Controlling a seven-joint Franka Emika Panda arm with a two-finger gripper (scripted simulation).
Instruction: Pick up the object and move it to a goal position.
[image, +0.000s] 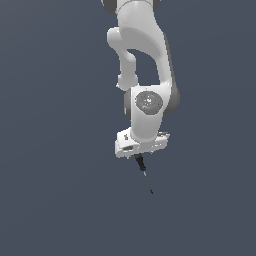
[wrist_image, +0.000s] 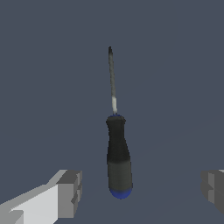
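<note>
**Now hovering: claw open over a slim screwdriver**

Plainly, the screwdriver (wrist_image: 116, 144) lies flat on the bare grey desk (image: 55, 190), directly under the white claw (image: 140, 145). In the wrist view its black handle sits between the two grey fingertips (wrist_image: 70, 192), well apart from each, so the claw stands spread wide and holds nothing. The thin dark shaft points away from the handle, and the bluish cap marks the handle's butt end. In the exterior view the tool shows just below the claw, its shaft slanting down towards that view's right; whether the fingertips have reached the surface cannot be told from there.

By my judgement the tool is light and rigid, so weight is no worry; the trouble is its slimness. The shaft is too thin and smooth to pinch reliably, and a grip near either end could let it pivot or swing once lifted. The handle is the sensible place: thicker, probably less slippery, and likely close to the balance point. The fingers already straddle it across its width, which suits a squeeze on its two long sides, around the mid-handle.

The pick looks not yet begun. No goal marker is visible in either view, so where the tool must go cannot be said.
</note>
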